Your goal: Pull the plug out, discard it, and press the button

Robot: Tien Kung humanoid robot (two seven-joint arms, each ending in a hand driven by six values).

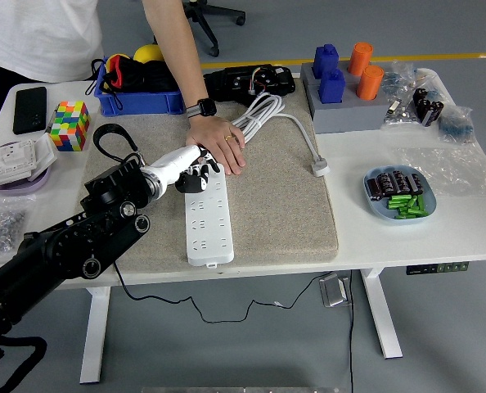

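Item: white power strip point(205, 215) on grey mat point(292, 205), button end under the robot's left hand point(187, 173).

Strip lies lengthwise, sockets empty; no plug shows in it, so the button press is judged the step in hand. Left hand's fingers curl downward over the strip's far end, holding nothing. A person's hand point(218, 150) rests flat beside that same end, apparently to steady it. White cord point(263, 110) coils behind. Right arm absent from view.

A Rubik's cube point(70, 124) is sitting at ten o'clock beside a phone point(29, 109). A blue bin point(141, 101) is standing at eleven, blue and orange cylinders point(347, 71) at one, a dish point(400, 198) lying at three.
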